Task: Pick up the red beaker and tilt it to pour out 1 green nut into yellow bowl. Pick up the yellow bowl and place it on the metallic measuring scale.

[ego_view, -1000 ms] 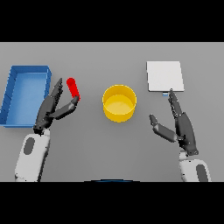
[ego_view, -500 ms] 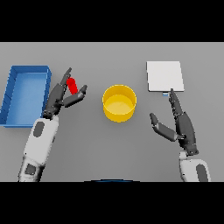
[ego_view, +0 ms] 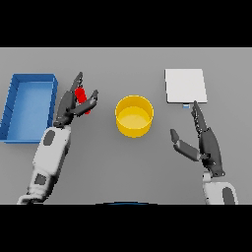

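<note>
So the grey table point(ego_view: 123, 167) takes up pretty much everything, and the biggest thing on it is the blue bin point(ego_view: 19, 106) sitting over on the far left. Next down is the metallic measuring scale point(ego_view: 185, 85), a flat pale square at the upper right, then the yellow bowl point(ego_view: 134, 115) around the middle, well apart from the scale. The right hand point(ego_view: 206, 145) sits below the scale with its fingers straight and thumb spread out, holding nothing. The left hand point(ego_view: 71, 106) is between the bin and the bowl, fingers and thumb still open around the red beaker point(ego_view: 82, 98), which looks tilted. Can't tell if there's a nut in the beaker or the bowl.
</note>
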